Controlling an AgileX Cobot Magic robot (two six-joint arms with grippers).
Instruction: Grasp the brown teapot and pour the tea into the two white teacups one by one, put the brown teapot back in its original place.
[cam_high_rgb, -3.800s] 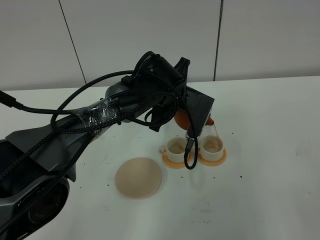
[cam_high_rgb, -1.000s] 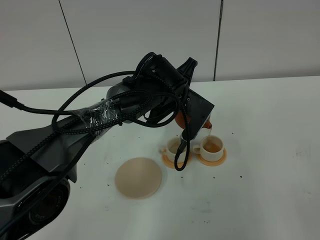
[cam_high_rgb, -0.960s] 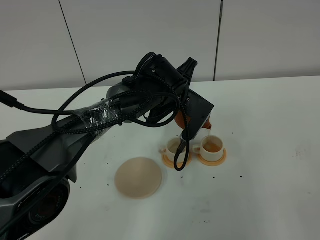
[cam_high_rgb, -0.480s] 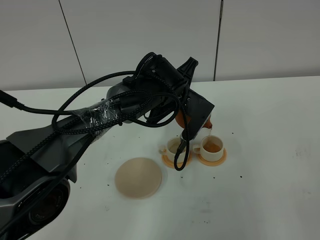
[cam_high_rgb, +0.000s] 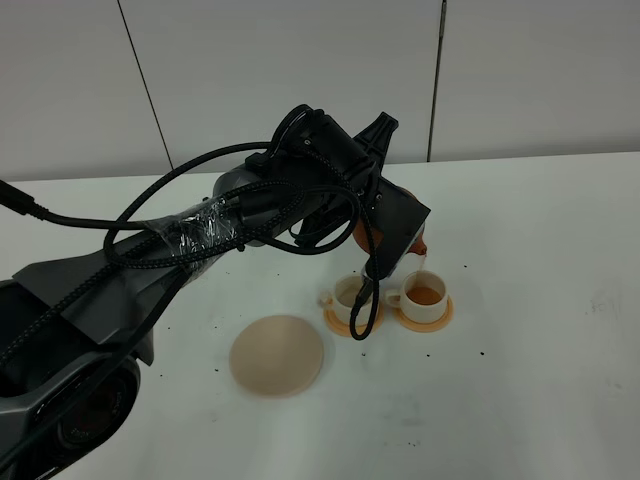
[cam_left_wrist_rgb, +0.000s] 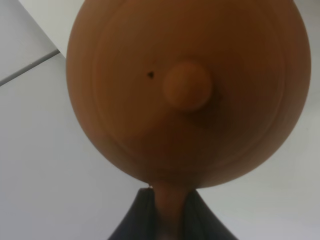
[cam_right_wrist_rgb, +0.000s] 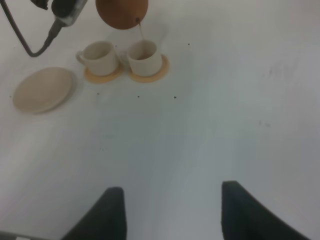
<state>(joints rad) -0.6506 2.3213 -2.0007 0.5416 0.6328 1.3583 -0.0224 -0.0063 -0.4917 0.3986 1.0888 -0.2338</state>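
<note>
The left pincer (cam_left_wrist_rgb: 169, 220) is clenching the handle of the brown teapot (cam_right_wrist_rgb: 121, 12), tilting it over the teacup farther from the trivet (cam_high_rgb: 426, 293). Amber tea, absent seconds ago, is now pooling there while a thin stream keeps falling. The nearer teacup (cam_high_rgb: 350, 293) is looking unfilled, so it is probably next. Counting: one teapot, two cups, two coasters (cam_high_rgb: 440, 317), one trivet (cam_high_rgb: 278, 355). The right pincer (cam_right_wrist_rgb: 171, 192) is hanging released, well apart.

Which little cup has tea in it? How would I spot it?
On the white table, two white teacups sit on orange coasters. Yours is the right-hand cup in the high view, under the brown teapot, holding amber tea; its left twin looks pale inside.
</note>
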